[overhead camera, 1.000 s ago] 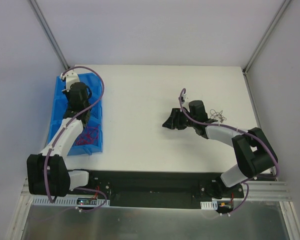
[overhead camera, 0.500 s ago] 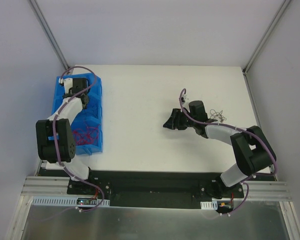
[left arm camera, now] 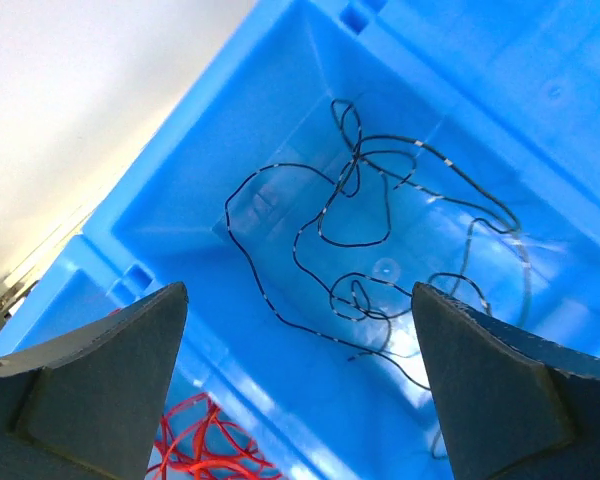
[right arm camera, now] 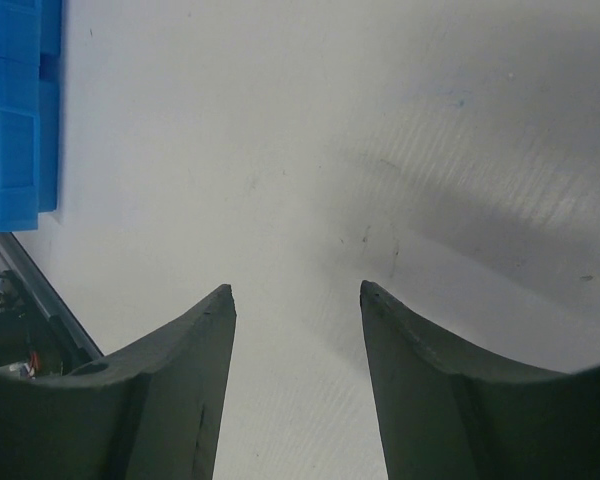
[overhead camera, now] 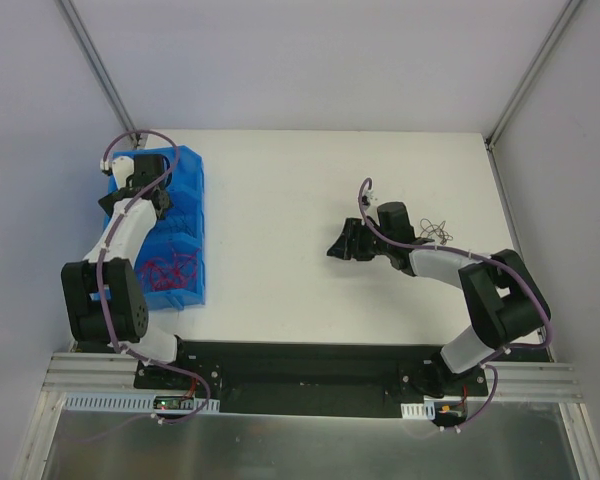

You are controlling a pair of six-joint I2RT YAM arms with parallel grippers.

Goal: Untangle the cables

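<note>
My left gripper (left arm camera: 298, 290) hangs open over the middle compartment of the blue bin (left arm camera: 180, 170), with nothing between its fingers. A thin black cable (left arm camera: 352, 244) lies looped on that compartment's floor below the jaws. Red cables (left arm camera: 205, 445) lie coiled in the adjoining compartment, and in the top view the red cables (overhead camera: 170, 272) sit at the bin's near end. My right gripper (right arm camera: 296, 286) stands open just above bare white table. A small tangle of thin dark cables (overhead camera: 435, 232) lies on the table behind the right wrist, apart from the right gripper (overhead camera: 338, 247).
The blue bin (overhead camera: 195, 230) runs along the table's left side, its corner also showing in the right wrist view (right arm camera: 15, 150). The left arm (overhead camera: 115, 235) reaches over the bin. A metal rail (overhead camera: 300, 385) borders the near edge.
The left gripper moved lower over the bin; its jaws opened. The right arm has stayed still.
</note>
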